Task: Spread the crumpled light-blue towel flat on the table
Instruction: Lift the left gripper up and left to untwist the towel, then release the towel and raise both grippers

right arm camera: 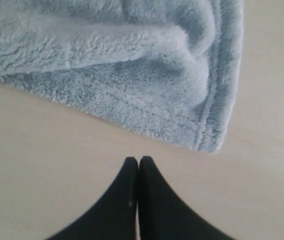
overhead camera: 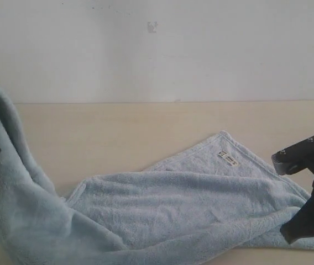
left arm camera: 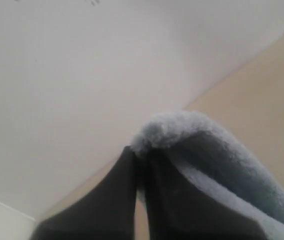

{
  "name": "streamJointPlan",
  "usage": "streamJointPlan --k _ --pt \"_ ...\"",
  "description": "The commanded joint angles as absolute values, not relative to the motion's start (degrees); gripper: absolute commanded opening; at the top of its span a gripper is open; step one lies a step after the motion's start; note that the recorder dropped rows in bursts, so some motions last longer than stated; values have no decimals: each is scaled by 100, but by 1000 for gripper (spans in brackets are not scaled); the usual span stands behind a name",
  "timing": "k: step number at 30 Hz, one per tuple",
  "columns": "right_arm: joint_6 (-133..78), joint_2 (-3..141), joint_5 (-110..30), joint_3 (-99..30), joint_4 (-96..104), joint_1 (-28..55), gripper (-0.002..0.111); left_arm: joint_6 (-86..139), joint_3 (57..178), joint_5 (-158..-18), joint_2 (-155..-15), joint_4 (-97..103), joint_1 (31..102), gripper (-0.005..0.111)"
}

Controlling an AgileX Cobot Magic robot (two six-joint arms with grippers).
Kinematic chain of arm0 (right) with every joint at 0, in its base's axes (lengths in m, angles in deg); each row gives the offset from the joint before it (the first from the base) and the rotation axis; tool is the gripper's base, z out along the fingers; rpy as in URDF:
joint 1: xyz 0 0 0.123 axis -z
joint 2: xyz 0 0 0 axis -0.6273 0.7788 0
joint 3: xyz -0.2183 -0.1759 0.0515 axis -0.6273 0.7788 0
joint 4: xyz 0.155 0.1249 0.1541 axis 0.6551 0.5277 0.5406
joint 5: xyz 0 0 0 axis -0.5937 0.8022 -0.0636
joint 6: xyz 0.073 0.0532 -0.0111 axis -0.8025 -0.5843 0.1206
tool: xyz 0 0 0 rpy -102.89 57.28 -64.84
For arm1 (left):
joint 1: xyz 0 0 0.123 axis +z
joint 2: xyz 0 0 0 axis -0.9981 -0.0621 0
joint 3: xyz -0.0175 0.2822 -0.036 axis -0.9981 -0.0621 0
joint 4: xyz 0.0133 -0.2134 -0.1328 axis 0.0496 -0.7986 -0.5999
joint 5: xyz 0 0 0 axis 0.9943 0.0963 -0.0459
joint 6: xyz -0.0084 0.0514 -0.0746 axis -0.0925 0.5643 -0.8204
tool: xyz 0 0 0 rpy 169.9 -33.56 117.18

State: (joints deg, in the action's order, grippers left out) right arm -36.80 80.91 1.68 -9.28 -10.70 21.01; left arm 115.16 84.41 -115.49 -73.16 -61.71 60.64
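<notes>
Left gripper [left arm camera: 140, 159] has its fingers pinched tight on a fold of the pale light-blue fluffy fleece towel [overhead camera: 173, 207] and holds that end raised above the broad cream-beige matte table [overhead camera: 118, 127] on the left, while the rest lies on the tabletop half spread, creased and doubled over, small white tag [overhead camera: 228, 158] showing near the far edge. Right gripper [right arm camera: 138, 165] hovers just short of the towel's hemmed corner, fingers pressed together, holding nothing. Looks like mid-spread: next, I'd say, the right must open, pinch that corner, then both arms draw apart to pull the folds out
</notes>
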Motion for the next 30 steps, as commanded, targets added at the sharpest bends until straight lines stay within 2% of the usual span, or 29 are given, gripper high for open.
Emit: streamJointPlan --k 1,4,8,12,14,21,27,30 --pt "-3595 8239 208 -1034 -941 2577 0 11931 8412 -11834 -8007 -6844 6059 9" --pt "-3732 8265 39 -1034 -620 3483 0 11931 8412 -11847 -8438 -7309 6070 26" --pt "-1823 8265 -119 -1034 1677 4421 0 11931 8495 -11847 -8941 -7336 6143 46" --pt "-165 8265 -164 -1034 2969 4363 2 11801 8723 -11826 -9282 -7104 6143 64" --pt "-137 8265 -203 -1034 2946 4280 9 11519 8800 -11826 -9310 -6811 6143 69" --pt "-218 8303 -475 -1034 2903 4280 42 10097 9027 -12002 -9114 -6006 6131 72" --pt "-1081 8632 -467 -1034 2110 4280 43 10406 9016 -12529 -9221 -6809 6131 72" --pt "-1661 8795 -620 -1034 1712 4290 43 10405 9077 -13203 -9197 -7399 6131 63"
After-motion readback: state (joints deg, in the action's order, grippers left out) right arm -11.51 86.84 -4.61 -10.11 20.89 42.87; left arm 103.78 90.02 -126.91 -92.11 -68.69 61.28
